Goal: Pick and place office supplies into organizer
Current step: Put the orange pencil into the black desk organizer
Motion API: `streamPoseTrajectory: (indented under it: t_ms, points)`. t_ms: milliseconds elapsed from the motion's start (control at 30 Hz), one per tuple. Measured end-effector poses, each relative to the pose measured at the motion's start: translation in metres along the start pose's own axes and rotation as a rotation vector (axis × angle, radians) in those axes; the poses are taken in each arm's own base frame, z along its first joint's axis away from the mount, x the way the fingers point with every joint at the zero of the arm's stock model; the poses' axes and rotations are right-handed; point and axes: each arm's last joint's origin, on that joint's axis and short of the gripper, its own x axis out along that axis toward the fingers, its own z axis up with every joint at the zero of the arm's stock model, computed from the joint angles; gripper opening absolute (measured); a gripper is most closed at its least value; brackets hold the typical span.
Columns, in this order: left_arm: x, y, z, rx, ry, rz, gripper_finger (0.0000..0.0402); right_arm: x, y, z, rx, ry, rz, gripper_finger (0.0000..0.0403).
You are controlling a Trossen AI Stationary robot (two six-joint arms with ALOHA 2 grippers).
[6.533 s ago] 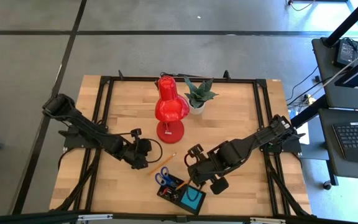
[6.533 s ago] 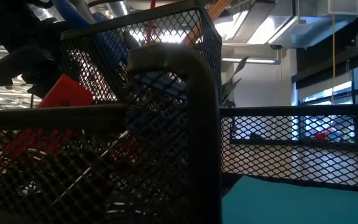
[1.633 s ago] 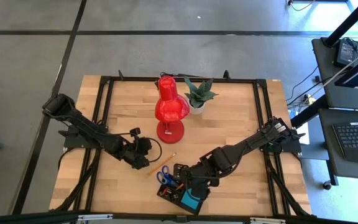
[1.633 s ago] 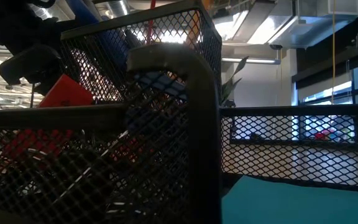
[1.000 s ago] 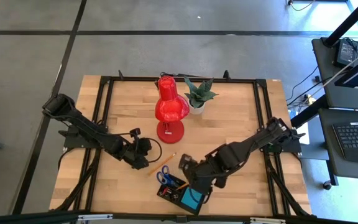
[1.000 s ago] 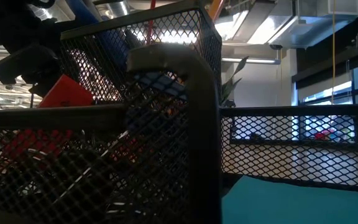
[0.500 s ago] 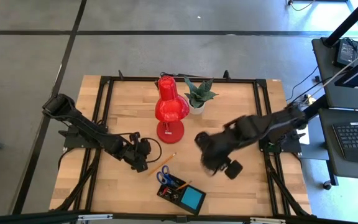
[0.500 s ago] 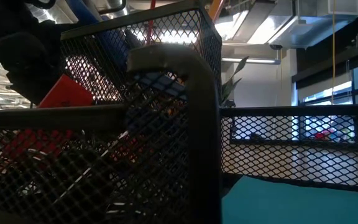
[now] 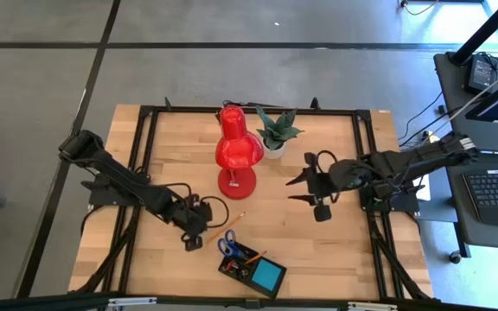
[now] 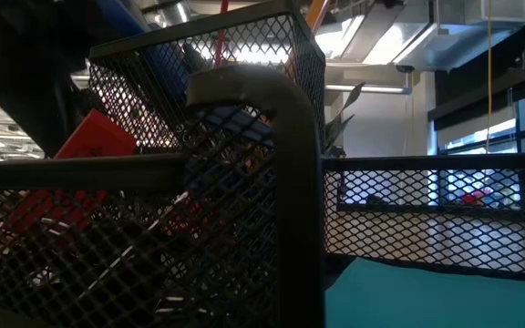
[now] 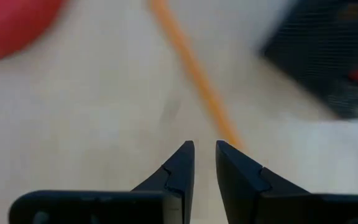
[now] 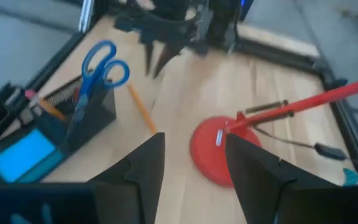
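- left gripper (image 9: 190, 243), lower left of centre in the high view, fingers a narrow slit apart, pinching nothing, tips just short of the orange pencil (image 9: 233, 218).
- right gripper (image 9: 298, 189), right of centre, fingers spread, empty.
- organizer (image 9: 251, 267) at bottom centre holds blue-handled scissors (image 9: 226, 244) and blue note pad (image 9: 269, 276).
- red lamp (image 9: 236, 149) at upper centre.

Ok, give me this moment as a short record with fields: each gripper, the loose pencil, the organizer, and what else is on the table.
left gripper: low over the table, jaws narrowly apart, empty, pointed at the pencil
right gripper: raised, open, empty, near the lamp base
pencil: orange, loose on the wood, left of the organizer
organizer: black mesh, near front edge
inside organizer: scissors, blue note pad
also on table: red lamp, potted plant
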Motion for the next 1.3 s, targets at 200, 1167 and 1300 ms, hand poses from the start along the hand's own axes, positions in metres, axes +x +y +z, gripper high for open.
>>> streamPoseTrajectory:
  t_ms: [200, 1167, 1300]
  points:
    - [-0.011, -0.015, 0.013, 0.036, 0.052, -0.164, 0.0063, 0.009, 0.002, -0.032, 0.014, -0.074, -0.02, 0.0171]
    - [-0.01, -0.009, 0.029, -0.116, 0.007, -0.22, 0.0158, 0.02, 0.004, -0.058, 0.0, 0.055, -0.017, 0.0171]
    - [-0.01, -0.009, 0.029, -0.122, 0.007, -0.222, 0.0158, 0.02, 0.004, -0.058, 0.0, 0.055, -0.017, 0.0171]
